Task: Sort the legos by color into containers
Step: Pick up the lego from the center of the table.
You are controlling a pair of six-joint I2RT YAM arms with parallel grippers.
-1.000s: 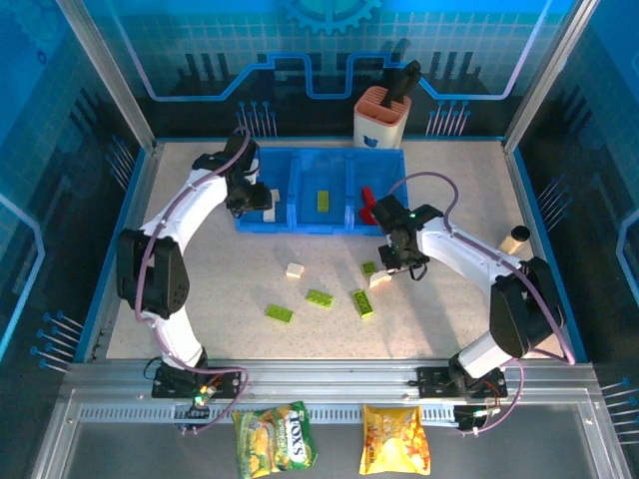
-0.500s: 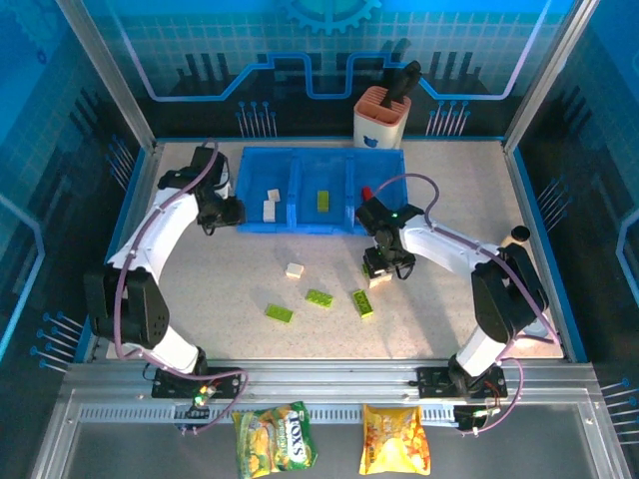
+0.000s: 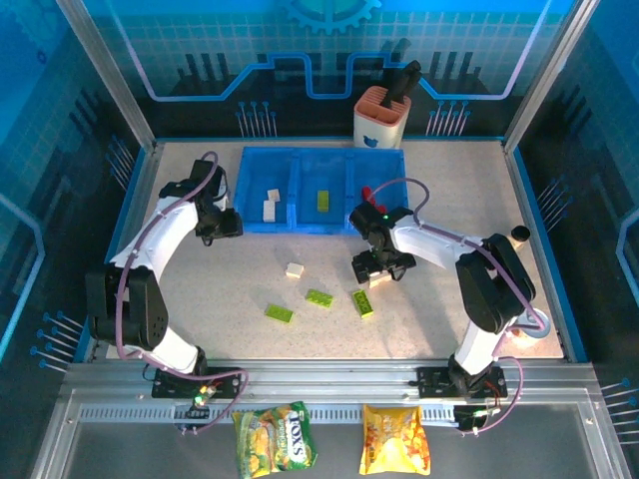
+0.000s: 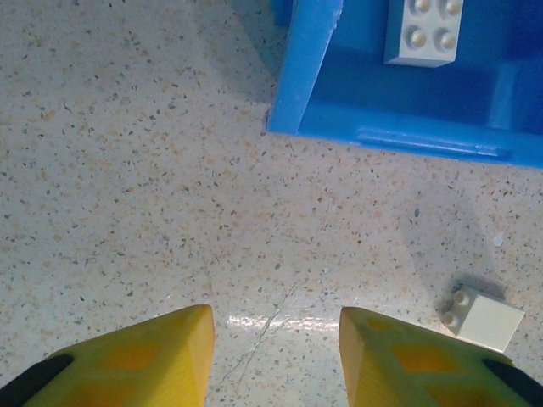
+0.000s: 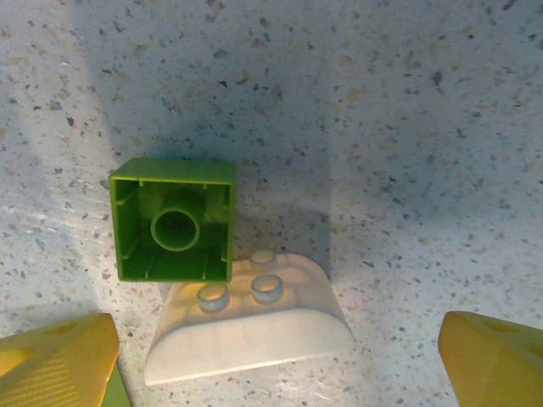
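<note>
One cream brick (image 5: 250, 326) lies studs-up, long axis finger-to-finger — right gripper (image 5: 276, 360) spread wide, empty.

Bare speckled tabletop (image 4: 153, 170) lies free ahead of the left gripper (image 4: 273, 318); translucent blue plastic tray wall (image 4: 304, 68) bars the way beyond; upturned lime-green brick (image 5: 174, 219) and rounded cream brick (image 5: 250, 326), touching, crowd the gap of the wide-spread right gripper (image 5: 271, 335).

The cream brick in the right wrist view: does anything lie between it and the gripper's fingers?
Nothing clear. The cream brick lies between the right gripper's wide-open fingers. An upside-down green brick lies against its far edge, outside the gap. A green sliver beside one finger at the bottom edge is unidentifiable.
</note>
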